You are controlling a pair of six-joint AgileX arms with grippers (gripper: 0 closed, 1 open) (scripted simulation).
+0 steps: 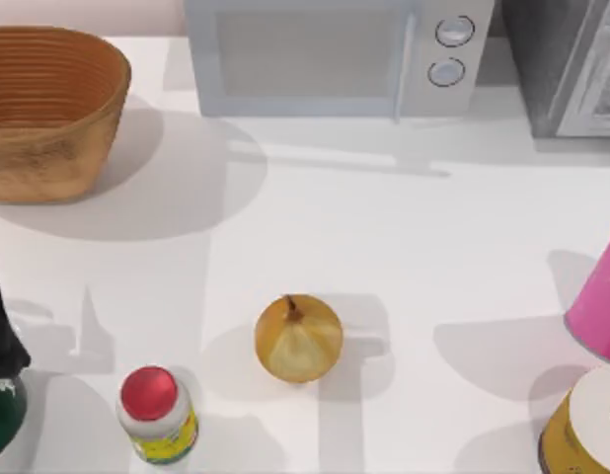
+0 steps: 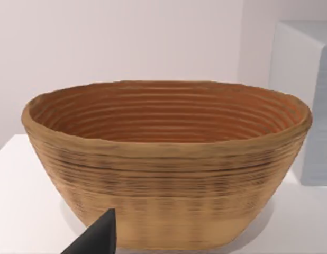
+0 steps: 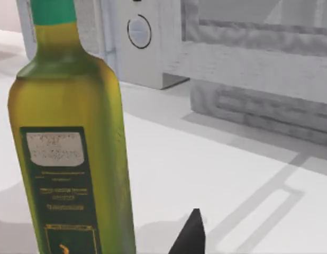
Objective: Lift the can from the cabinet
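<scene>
The dark grey speckled cabinet [image 1: 567, 64] with its pale, white-framed door stands at the table's far right corner, just beside the white microwave [image 1: 335, 54] with two round knobs. A ribbed woven wooden basket [image 1: 48, 109] sits at far left, a round yellow-brown onion [image 1: 298, 339] near the front. The left gripper [image 2: 97, 238] faces the basket; the right gripper [image 3: 189, 235] hangs beside a yellow-green glass bottle [image 3: 71, 143]. Neither finger spread can be told.

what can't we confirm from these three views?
- Can: hidden; cabinet cut by top view's right edge, door looks closed in right wrist view.
- Left gripper: one fingertip at frame edge, opening unclear.
- Right gripper: one fingertip, same.
- Bottle label: too small to read.
</scene>
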